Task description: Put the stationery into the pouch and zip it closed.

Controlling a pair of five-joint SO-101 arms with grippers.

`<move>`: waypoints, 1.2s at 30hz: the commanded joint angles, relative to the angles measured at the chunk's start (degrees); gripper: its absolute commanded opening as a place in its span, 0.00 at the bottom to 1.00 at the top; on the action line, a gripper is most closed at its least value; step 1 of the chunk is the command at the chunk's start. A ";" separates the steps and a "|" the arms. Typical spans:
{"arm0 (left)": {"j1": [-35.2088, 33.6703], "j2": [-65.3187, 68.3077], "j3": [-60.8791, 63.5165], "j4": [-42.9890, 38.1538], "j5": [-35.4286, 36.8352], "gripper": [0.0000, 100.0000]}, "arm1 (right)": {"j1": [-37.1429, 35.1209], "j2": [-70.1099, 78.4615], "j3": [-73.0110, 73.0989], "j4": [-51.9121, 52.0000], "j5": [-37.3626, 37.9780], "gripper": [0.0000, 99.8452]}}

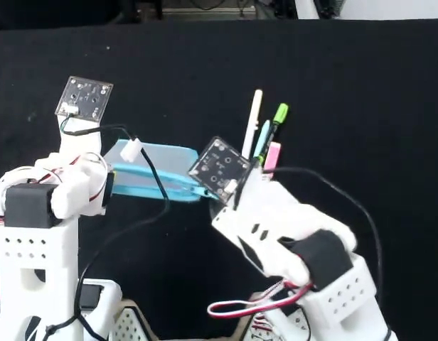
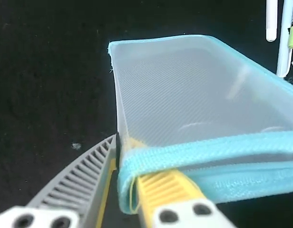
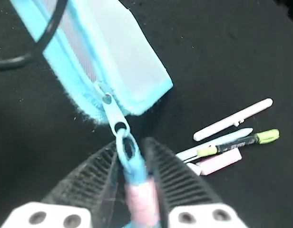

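A translucent pouch (image 1: 173, 160) with light-blue trim is held up above the middle of the black table. My left gripper (image 1: 109, 186) is shut on its left end; the left wrist view has the pouch (image 2: 194, 95) edge pinched between the grey and yellow fingers (image 2: 161, 187). My right gripper (image 3: 130, 152) is at the pouch's other end, shut on the blue zipper pull (image 3: 127, 159). The zipper slider (image 3: 107, 99) sits at that end of the pouch (image 3: 118, 47). To the right lie a white pen (image 1: 252, 121), a blue pen (image 1: 262, 138), a green-capped marker (image 1: 277, 121) and a pink eraser (image 1: 272, 156).
A black cable (image 1: 156, 186) from the left arm crosses over the pouch. The right arm's body (image 1: 297, 249) fills the near right. The table's far edge (image 1: 219, 18) runs along the top, with open black cloth behind the pouch and stationery.
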 commanded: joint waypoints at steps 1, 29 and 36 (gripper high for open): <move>-0.31 -0.35 -0.75 -1.05 0.62 0.03 | -1.23 2.86 -10.51 5.36 -2.55 0.17; -1.27 -3.69 8.84 -12.57 2.37 0.03 | 29.54 34.07 -7.25 -10.11 -12.92 0.10; -2.42 -20.22 26.15 -22.95 4.22 0.03 | 32.44 40.31 -1.80 -19.25 -18.20 0.10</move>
